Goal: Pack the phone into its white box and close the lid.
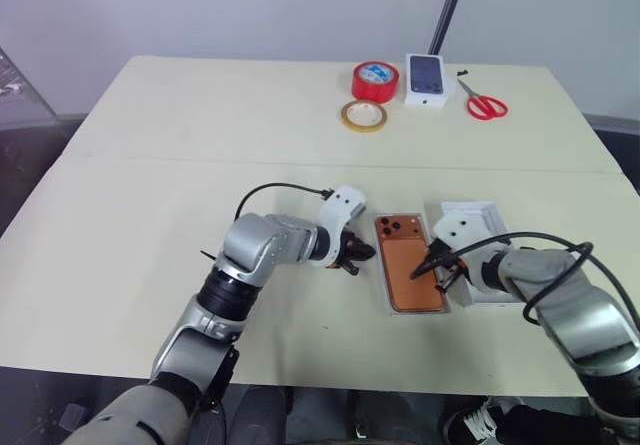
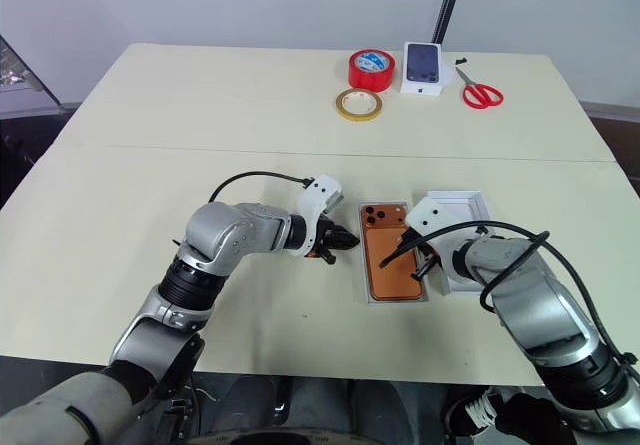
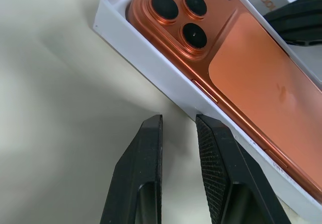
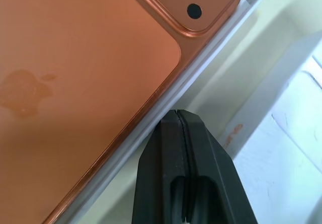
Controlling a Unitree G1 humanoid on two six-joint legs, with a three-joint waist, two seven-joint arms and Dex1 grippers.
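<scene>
The phone [image 1: 411,263] is lying back up inside the white box [image 3: 151,58], so the packing step looks done and the lid [image 1: 478,219], which is resting just beside the box on the right side, is waiting to be put on. The left gripper [image 1: 352,256] is hovering at the left edge of the box with its jaws slightly apart and holding nothing. The right gripper [image 4: 185,133] is pointing down at the gap between box and lid with its jaws pressed together, also empty. The risk, I think, is coming from this closeness: either gripper may be nudging the light box while reaching for the lid, so the box is sliding or the phone is tilting on the rim, and then the lid is sitting crooked.
</scene>
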